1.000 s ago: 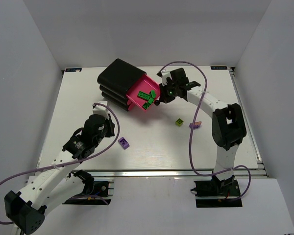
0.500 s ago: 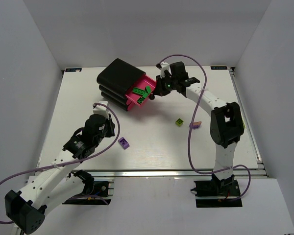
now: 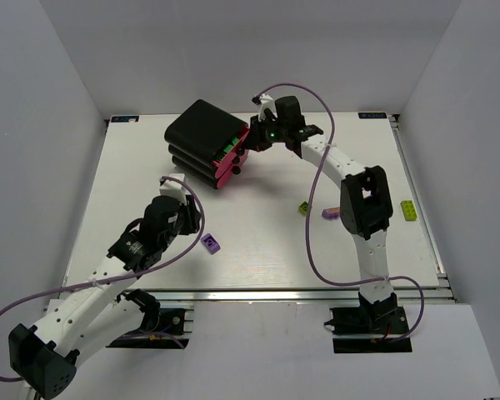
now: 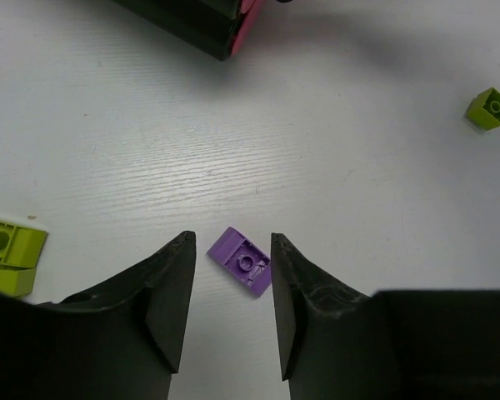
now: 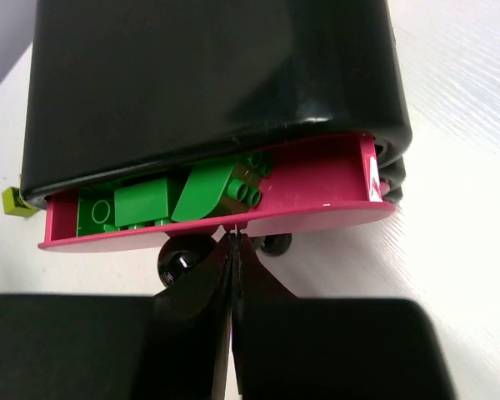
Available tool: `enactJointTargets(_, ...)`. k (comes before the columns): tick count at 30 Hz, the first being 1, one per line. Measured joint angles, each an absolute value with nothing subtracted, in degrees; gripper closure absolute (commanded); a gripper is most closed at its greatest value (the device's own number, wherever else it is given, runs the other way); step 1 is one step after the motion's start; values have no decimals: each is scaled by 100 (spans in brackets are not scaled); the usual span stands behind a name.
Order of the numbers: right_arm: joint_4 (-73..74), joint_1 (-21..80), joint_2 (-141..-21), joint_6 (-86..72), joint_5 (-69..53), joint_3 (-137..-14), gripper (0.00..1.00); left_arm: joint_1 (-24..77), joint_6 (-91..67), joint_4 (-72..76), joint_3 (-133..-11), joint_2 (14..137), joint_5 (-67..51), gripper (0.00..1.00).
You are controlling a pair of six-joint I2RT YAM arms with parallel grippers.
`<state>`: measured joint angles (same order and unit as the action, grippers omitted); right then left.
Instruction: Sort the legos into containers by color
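A: What do we see from above?

B: We see a white table (image 3: 267, 250) with a black casing (image 3: 202, 132) of stacked pink-fronted drawers in the upper middle of the frame. Two arms reach in from the bottom edge.

A: Where is the right tool?

B: The right tool (image 5: 232, 242) is at the top drawer (image 5: 317, 212) of the casing. In its wrist view we see its fingers pressed together with nothing between them. Their tips sit at the lower edge of the pink front, between two dark knobs (image 5: 182, 260). The drawer stands only slightly open, and through the gap we see green bricks (image 5: 146, 202) inside.

A: And the left tool?

B: The left tool (image 4: 230, 240) hangs over the table at the lower left of the overhead frame, fingers spread. A purple brick (image 4: 244, 262) lies flat on the table well below the fingertips. Neither finger touches it.

A: Which other bricks lie loose?

B: In the overhead view, a yellow-green brick (image 3: 304, 208) and a second purple brick (image 3: 330, 213) lie near each other, right of centre. Another yellow-green brick (image 3: 409, 211) lies near the table's right edge. The left wrist view shows one more yellow-green brick (image 4: 8, 250) at its left edge.
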<state>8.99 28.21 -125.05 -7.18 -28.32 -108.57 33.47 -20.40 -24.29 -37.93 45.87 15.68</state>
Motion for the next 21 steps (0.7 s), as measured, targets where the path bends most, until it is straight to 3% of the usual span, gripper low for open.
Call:
enactJointTargets(17,-908,2738,-13021,-1411,-3883,-10724,98,3347,-1944,-2209,-3701,4403,1288,45)
enactJointTargets(19,-899,2738,-12967,-1295,-3787,-10551,95,3347,-1940,-2206,-3701,4403,1304,44)
enactJointTargets(21,-847,2740,-12844,-1120,-3597,-10265,83,3347,-1942,-2224,-3701,4410,1374,38)
